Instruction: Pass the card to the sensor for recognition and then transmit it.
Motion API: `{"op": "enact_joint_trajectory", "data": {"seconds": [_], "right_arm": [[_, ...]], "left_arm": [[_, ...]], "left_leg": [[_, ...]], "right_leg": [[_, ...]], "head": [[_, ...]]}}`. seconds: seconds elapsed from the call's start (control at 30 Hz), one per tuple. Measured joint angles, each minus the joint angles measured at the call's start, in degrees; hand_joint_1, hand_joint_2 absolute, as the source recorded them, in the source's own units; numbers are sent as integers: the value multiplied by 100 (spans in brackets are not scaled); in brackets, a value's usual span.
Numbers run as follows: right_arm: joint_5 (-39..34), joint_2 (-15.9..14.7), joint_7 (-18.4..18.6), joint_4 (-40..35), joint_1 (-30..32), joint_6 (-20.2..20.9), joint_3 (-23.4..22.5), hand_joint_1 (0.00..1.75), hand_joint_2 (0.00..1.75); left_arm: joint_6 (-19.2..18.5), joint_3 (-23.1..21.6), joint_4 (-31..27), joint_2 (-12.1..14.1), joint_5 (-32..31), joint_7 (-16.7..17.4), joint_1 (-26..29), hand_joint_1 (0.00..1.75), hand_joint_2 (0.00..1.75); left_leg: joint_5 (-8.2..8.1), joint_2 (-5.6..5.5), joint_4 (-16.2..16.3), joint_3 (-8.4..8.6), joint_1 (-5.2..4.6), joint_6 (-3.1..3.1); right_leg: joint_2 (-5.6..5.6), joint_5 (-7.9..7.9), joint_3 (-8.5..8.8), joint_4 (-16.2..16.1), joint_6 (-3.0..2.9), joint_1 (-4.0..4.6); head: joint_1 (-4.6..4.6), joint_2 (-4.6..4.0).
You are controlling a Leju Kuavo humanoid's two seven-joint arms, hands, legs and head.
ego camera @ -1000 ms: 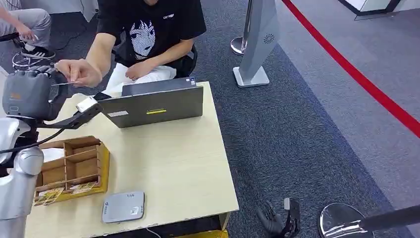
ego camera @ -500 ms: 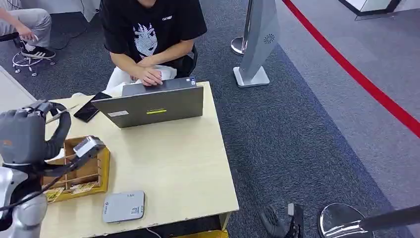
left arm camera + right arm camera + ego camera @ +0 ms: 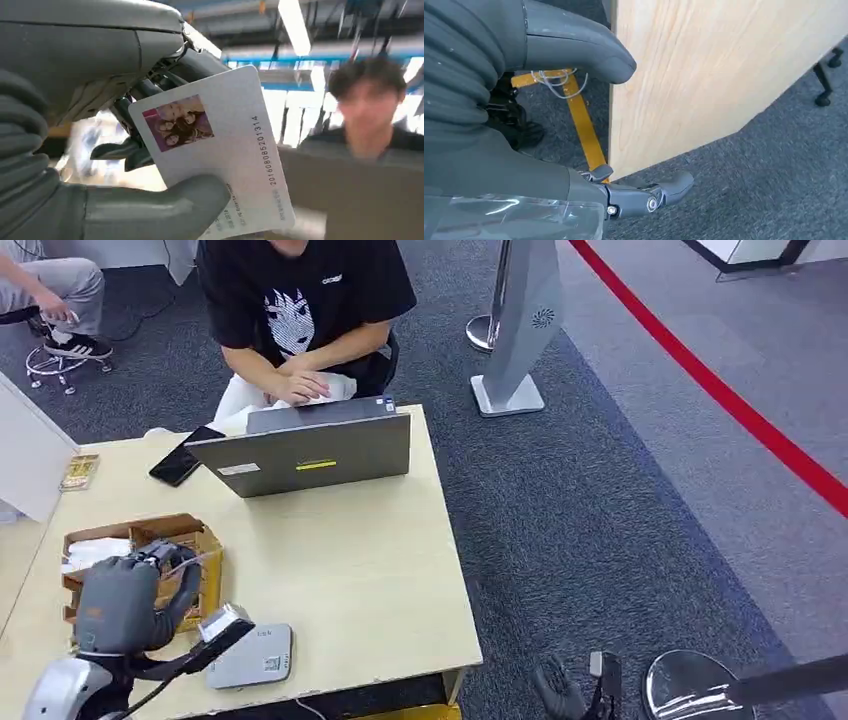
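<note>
My left hand (image 3: 125,602) hovers low over the front left of the table, above the cardboard box (image 3: 130,533) and just left of the flat grey sensor (image 3: 250,656). In the left wrist view this hand (image 3: 100,210) pinches a white card (image 3: 220,150) between thumb and fingers; the card carries a small photo and a printed number. My right hand (image 3: 575,690) hangs beside the table's front right corner, below the tabletop. In the right wrist view its fingers (image 3: 649,197) are apart and hold nothing.
A person (image 3: 300,300) sits behind the wooden table (image 3: 350,570), hands at a grey laptop (image 3: 310,450). A black phone (image 3: 185,457) and another card (image 3: 80,471) lie at the back left. A silver stand (image 3: 520,330) and a stanchion base (image 3: 690,685) stand on the carpet.
My left hand has come down from beside the person's raised hand to just above the box, near the sensor. The person's hand has gone back to the laptop.
</note>
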Motion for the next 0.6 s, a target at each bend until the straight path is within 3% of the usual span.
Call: {"op": "enact_joint_trajectory", "data": {"seconds": [0.2,0.33,0.6], "right_arm": [[89,7,42,-68,11,4,-4,0,175],[142,7,57,-68,7,2,-7,0,175],[229,7,74,-57,-130,-22,-7,0,175]], "left_arm": [[-82,-90,725,-140,48,33,190,175,175],[-456,-133,987,-312,308,72,239,175,175],[-413,-610,1755,-553,437,74,260,175,175]], "left_leg": [[0,0,0,-3,0,0],[0,-1,0,-3,0,0],[0,-1,1,-3,-2,0]], "right_leg": [[-1,0,-1,0,0,0],[-2,0,0,0,0,0],[-2,1,0,0,1,-2]], "head": [[0,0],[0,0],[0,0]]}}
